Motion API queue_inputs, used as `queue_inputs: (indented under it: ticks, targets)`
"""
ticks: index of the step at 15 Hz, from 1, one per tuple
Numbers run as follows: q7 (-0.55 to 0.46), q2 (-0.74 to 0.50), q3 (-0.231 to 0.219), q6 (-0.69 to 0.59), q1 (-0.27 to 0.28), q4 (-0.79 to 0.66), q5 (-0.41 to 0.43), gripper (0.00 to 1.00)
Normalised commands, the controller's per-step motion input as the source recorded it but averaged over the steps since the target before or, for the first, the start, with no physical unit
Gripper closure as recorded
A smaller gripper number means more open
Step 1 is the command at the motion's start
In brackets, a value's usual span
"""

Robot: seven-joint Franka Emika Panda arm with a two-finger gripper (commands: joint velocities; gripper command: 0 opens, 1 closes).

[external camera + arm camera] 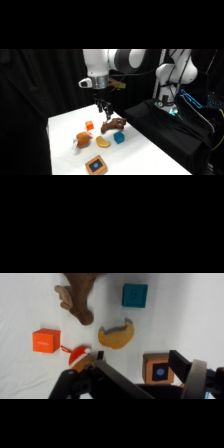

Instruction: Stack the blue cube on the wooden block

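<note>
Teal-blue, the blue cube (135, 295) lies free; the gripper (104, 107) hovers above, jaws spread, empty. Next it must descend on it, then carry to the wooden block (96, 164).

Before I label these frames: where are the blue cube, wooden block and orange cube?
blue cube (135, 295), wrist view, top face.
wooden block (96, 164), side view, top face at its blue mark.
orange cube (46, 340), wrist view, top face.
</note>
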Motion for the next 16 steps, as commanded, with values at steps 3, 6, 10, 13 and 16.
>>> queue_inputs:
  ticks: [3,6,10,13,16]
  targets:
    - [0.02,-0.07,0.030,0.02,-0.019,-0.06,-0.007,0.00]
    - [0.02,-0.22,0.026,0.10,-0.025,-0.23,0.026,0.00]
    - [0.06,-0.26,0.021,0.27,-0.027,-0.36,0.047,0.00]
    - [0.13,-0.16,0.026,0.42,-0.015,-0.38,0.060,0.00]
    - [0.16,-0.06,0.024,0.42,-0.004,-0.31,-0.002,0.00]
